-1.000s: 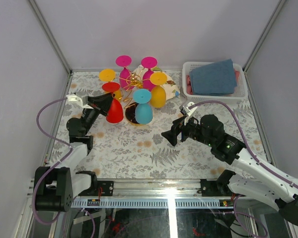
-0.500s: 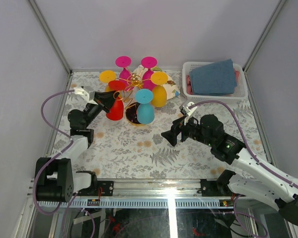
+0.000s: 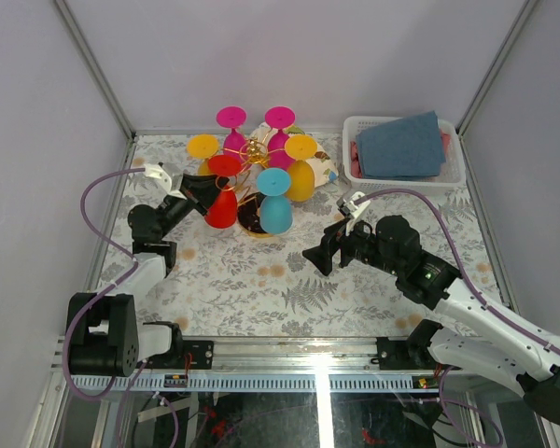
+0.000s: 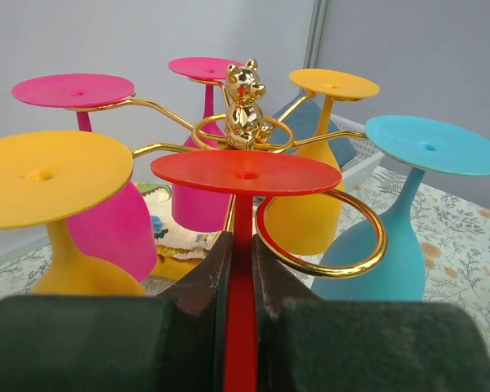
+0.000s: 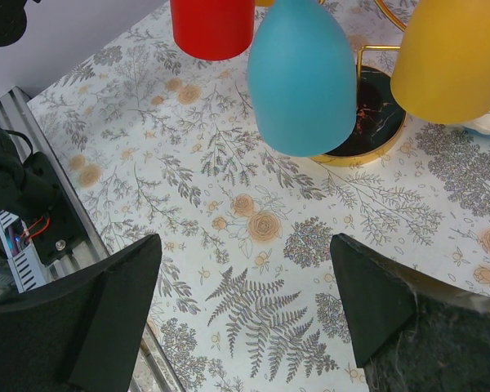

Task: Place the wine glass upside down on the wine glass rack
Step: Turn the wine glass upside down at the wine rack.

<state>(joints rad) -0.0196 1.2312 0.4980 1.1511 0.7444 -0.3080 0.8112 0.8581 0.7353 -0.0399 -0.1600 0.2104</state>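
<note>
Fern-print tabletop (image 3: 261,280) carries the wine glass rack (image 3: 252,149) at back centre. My left gripper (image 4: 238,253) is clamped on the stem of the inverted red wine glass (image 4: 245,173), just beside a gold loop arm (image 4: 376,237). My right gripper (image 5: 243,245) hangs wide open, holding nothing.

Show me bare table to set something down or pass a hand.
Bare: the table front centre, between the wine glass rack and the near edge. Crowded: the rear, where hung glasses ring the rack, the left gripper grips the red glass, basket rear right.
</note>
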